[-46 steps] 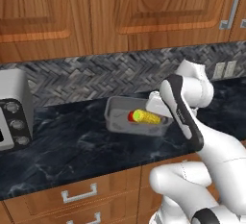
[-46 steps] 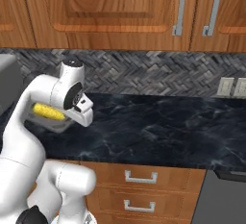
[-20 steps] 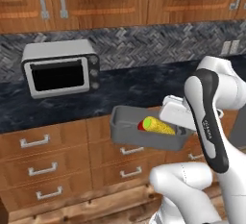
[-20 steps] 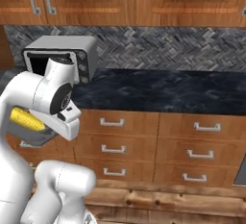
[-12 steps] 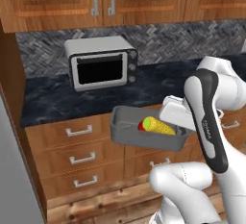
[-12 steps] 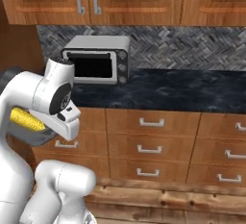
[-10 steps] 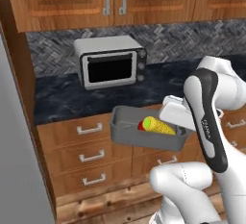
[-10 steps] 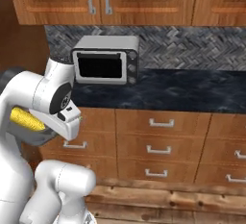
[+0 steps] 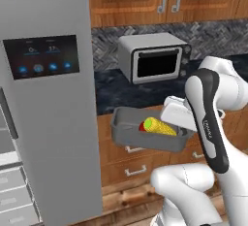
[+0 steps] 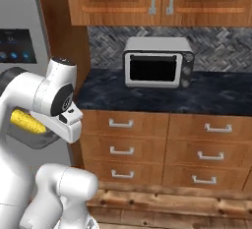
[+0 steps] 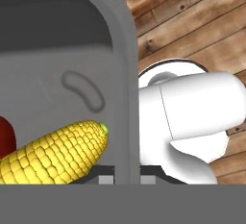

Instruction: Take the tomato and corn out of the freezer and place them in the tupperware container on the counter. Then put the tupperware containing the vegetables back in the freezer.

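Tupperware container (image 9: 145,140) is held in the air, in front of the wooden drawers (image 10: 167,125) and below the edge of the counter (image 10: 147,98), just beside the grey freezer (image 9: 46,99). It is carried by the gripper (image 11: 126,172), whose jaws are pressed together on the right rim of the tray — in the hand view the rim wall runs down between the two dark tips. Inside the tray the corn (image 9: 160,127) is lying on its side, and the tomato (image 9: 143,126) is seen behind its left end, touching it or nearly so.

The container is judged to be stiff and light, but it is gripped at one edge only, so its far end can sag or swing. The smooth grey wall is probably slippery for a thin pinch. The tomato is round and the corn is a cylinder — both can roll if the tray is tilted. It should therefore be kept level, and a hold near the middle of the rim is to be preferred. The microwave (image 9: 154,57) stands on the counter, well apart from the tray.
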Robot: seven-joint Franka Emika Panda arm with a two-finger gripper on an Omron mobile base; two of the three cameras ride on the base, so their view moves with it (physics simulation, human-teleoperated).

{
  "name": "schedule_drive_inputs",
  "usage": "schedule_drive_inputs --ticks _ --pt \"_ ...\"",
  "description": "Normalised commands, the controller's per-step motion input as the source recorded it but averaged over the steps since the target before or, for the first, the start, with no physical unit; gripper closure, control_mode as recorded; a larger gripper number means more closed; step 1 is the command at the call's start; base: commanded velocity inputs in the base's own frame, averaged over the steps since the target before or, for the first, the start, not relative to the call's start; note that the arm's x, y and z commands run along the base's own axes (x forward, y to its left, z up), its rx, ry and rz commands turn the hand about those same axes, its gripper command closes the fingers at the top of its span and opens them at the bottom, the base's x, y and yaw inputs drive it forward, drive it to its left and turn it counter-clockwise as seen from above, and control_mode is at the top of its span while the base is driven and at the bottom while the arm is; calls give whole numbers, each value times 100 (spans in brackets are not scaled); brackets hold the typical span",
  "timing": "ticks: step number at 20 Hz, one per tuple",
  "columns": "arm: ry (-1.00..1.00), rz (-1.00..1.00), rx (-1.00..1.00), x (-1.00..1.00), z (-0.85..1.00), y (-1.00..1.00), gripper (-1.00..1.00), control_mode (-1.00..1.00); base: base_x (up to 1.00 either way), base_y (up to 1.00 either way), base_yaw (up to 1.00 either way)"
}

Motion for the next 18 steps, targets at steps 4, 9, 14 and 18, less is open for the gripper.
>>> schedule_drive_inputs --ticks 4,9,14,18 --pt "0 0 0 0 0 0 100 100 -6 100 0" --pt "0 0 0 0 0 0 100 100 0 100 8" --pt "0 0 0 0 0 0 100 100 39 94 16" --pt "0 0 0 0 0 0 100 100 80 41 1"
